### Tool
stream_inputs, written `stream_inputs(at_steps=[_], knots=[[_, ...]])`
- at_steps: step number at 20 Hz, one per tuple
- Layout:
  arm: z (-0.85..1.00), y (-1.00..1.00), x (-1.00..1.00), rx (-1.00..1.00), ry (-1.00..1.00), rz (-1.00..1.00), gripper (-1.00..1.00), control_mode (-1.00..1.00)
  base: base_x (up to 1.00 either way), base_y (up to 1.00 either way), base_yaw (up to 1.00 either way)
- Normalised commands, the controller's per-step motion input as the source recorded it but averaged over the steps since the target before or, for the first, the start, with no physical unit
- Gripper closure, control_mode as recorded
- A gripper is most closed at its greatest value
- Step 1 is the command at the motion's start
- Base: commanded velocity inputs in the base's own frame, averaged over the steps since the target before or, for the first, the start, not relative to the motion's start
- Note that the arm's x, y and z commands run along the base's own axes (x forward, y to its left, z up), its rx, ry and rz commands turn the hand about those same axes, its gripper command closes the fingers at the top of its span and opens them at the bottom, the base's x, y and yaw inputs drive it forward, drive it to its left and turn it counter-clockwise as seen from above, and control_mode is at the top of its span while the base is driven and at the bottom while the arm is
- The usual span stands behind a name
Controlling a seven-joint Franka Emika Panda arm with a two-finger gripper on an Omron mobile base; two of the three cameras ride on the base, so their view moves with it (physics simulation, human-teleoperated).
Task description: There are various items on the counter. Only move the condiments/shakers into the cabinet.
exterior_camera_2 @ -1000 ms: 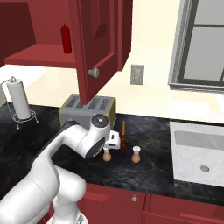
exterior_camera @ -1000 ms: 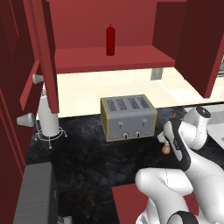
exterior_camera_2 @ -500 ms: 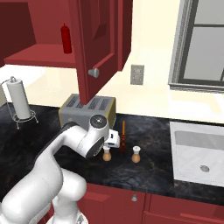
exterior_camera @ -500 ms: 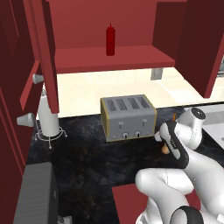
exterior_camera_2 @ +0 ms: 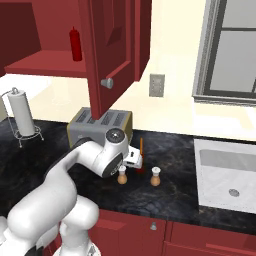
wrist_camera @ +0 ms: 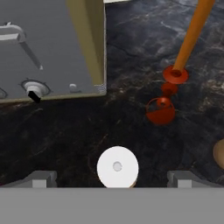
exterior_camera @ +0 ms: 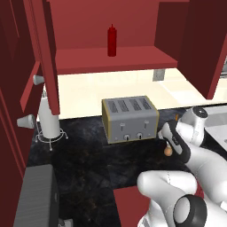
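toaster (wrist_camera: 48, 48) sits left, near shaker (wrist_camera: 117, 167) centred between my gripper (wrist_camera: 111, 178) tips, jaws apart, shaker on the counter (wrist_camera: 65, 131). orange utensil (wrist_camera: 192, 35) lies right; i risk tipping the shaker or clipping the utensil if i descend off-centre.

A: How many shakers sit on the worktop (exterior_camera_2: 180, 150)?

B: Two. One shaker (exterior_camera_2: 122, 175) stands near the front edge, just right of the toaster (exterior_camera_2: 100, 127); the other shaker (exterior_camera_2: 156, 177) stands beside it, towards the sink (exterior_camera_2: 227, 172).

A: Bottles?

B: One red bottle (exterior_camera_2: 75, 44), on the cabinet shelf (exterior_camera_2: 47, 65) near the back.

A: Toasters?

B: One, with four slots, near the worktop's back edge.

A: And the orange things?

B: One orange utensil (wrist_camera: 192, 37). One paper-towel holder (exterior_camera: 49, 119) stands at the worktop's left end.
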Motion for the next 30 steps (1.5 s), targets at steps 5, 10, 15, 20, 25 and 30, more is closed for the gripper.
stream_inputs(at_steps=[5,10,15,20,25,30], knots=[[-0.02,0.0,0.0,0.0,0.0,0.0,-1.0,-1.0,0.0,0.0,0.0],[-0.15,0.0,0.0,-0.05,0.0,0.0,-1.0,-1.0,0.0,0.0,0.0],[-0.13,0.0,0.0,-0.04,0.0,0.0,-1.0,-1.0,0.0,0.0,0.0],[-0.1,0.0,0.0,-0.02,0.0,0.0,-1.0,-1.0,0.0,0.0,0.0],[-0.1,0.0,0.0,-0.01,0.0,0.0,-1.0,-1.0,0.0,0.0,0.0],[-0.08,0.0,0.0,0.0,0.0,0.0,-1.0,-1.0,0.0,0.0,0.0]])
